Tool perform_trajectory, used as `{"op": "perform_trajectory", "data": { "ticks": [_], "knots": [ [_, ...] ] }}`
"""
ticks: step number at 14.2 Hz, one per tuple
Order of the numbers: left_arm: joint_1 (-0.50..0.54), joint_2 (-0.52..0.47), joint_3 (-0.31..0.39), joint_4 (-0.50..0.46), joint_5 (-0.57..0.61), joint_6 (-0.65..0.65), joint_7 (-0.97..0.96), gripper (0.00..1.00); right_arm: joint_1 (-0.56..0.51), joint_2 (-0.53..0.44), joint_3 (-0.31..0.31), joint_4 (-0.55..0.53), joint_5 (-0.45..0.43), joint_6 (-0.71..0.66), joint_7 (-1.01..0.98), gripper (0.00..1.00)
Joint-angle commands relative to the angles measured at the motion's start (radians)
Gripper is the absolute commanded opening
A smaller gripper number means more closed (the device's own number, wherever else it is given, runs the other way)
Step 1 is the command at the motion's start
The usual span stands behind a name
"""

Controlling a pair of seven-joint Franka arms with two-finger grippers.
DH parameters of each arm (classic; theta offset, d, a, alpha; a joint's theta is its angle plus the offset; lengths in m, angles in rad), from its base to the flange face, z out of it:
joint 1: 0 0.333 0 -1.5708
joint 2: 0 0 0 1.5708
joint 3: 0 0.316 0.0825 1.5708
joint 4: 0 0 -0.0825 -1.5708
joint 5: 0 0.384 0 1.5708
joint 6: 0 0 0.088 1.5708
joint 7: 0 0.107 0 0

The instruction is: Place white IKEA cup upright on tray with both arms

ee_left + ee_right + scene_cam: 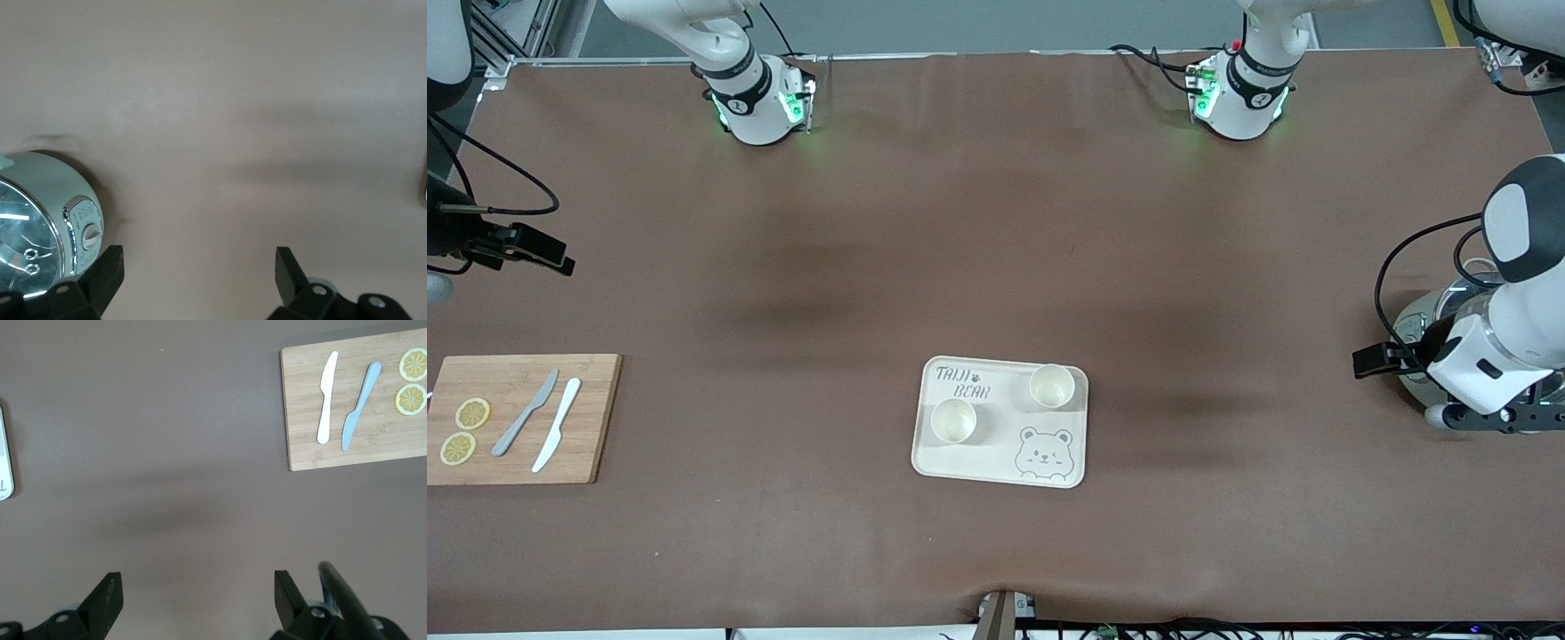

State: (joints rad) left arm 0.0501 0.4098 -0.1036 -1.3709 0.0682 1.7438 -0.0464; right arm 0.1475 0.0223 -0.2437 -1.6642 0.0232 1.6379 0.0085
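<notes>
We see the left end effector (197,280) with fingers apart, holding nothing, hanging over the brown surface (996,249) beside a glass kettle (1436,333) at the middle right edge of the frame. The right end effector (198,603), fingers also apart and holding nothing, hangs over bare surface at the middle left edge. Lower centre lies the tray (1000,462) with two white cups (953,420) (1052,386) standing upright on it. At lower left, a board (516,378) carries two knives (526,412) (557,425) and two lemon slices (472,413) (458,448).
</notes>
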Motion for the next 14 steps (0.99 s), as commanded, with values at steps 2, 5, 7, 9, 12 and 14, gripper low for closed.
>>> {"op": "perform_trajectory", "data": {
  "ticks": [2,5,7,9,12,14],
  "knots": [
    [0.023,-0.012,-0.001,0.000,0.021,-0.001,0.013,1.00,-0.017,-0.004,0.014,-0.006,-0.012,0.000,0.013,1.00],
    [0.042,-0.014,-0.002,0.000,0.007,-0.001,0.020,1.00,-0.052,-0.001,0.012,-0.006,-0.019,0.005,-0.010,1.00],
    [0.037,-0.016,-0.007,-0.007,0.005,-0.003,0.019,1.00,-0.097,0.004,0.014,-0.006,-0.022,0.019,-0.121,1.00],
    [0.033,-0.016,-0.011,-0.016,0.007,-0.006,0.017,1.00,-0.140,0.016,0.014,-0.002,-0.019,0.030,-0.186,1.00],
    [0.031,-0.014,-0.015,-0.013,-0.010,-0.001,-0.003,1.00,-0.178,0.031,0.014,0.027,-0.026,0.030,-0.261,1.00],
    [0.036,-0.014,-0.013,-0.013,-0.050,0.016,-0.004,1.00,-0.206,0.063,0.014,0.064,-0.014,0.030,-0.378,1.00]
  ]
}}
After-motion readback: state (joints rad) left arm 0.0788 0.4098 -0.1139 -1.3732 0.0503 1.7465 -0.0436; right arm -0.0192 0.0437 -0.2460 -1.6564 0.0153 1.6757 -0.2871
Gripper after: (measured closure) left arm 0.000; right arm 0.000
